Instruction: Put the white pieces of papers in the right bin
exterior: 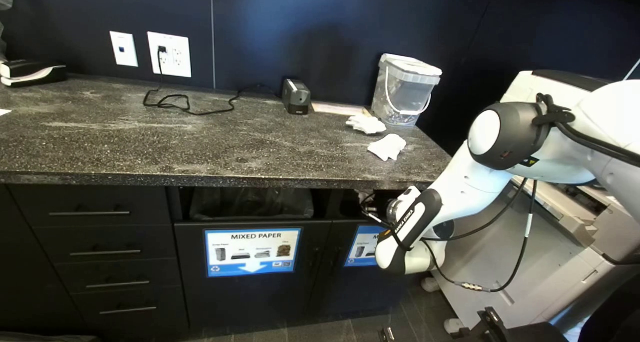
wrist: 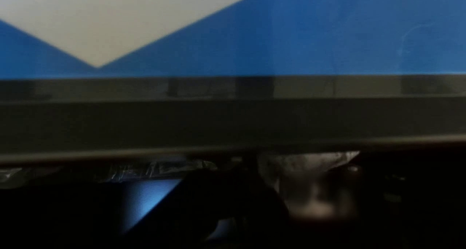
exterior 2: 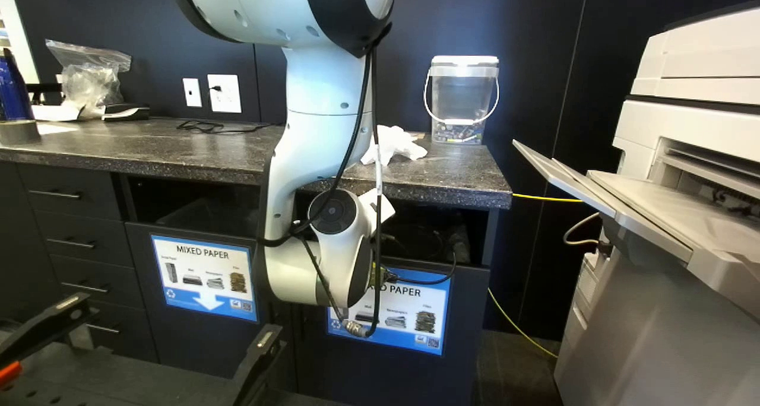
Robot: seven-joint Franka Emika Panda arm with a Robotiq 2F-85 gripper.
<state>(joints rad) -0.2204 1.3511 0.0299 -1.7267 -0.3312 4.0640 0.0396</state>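
Soft light on the counter [exterior: 215, 139], murk in the wrist view.
A blue sheen lies on the wall [exterior: 270, 12] in both exterior views; the papers [exterior: 387, 147] are so bright that detail thins out, while the inside of the bin [exterior 2: 427, 373] falls into deep shadow. The wrist view is dim: the sign [wrist: 145, 27] looks dull and slightly soft, the lower part nearly black, save a blue glint [wrist: 151, 196] and a pale, out-of-focus smear [wrist: 316, 207].

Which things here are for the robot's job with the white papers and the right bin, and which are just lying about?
For the job:
the back white paper
the front white paper
the right bin

Just lying about:
the clear lidded bucket
the small black box
the clear plastic bag
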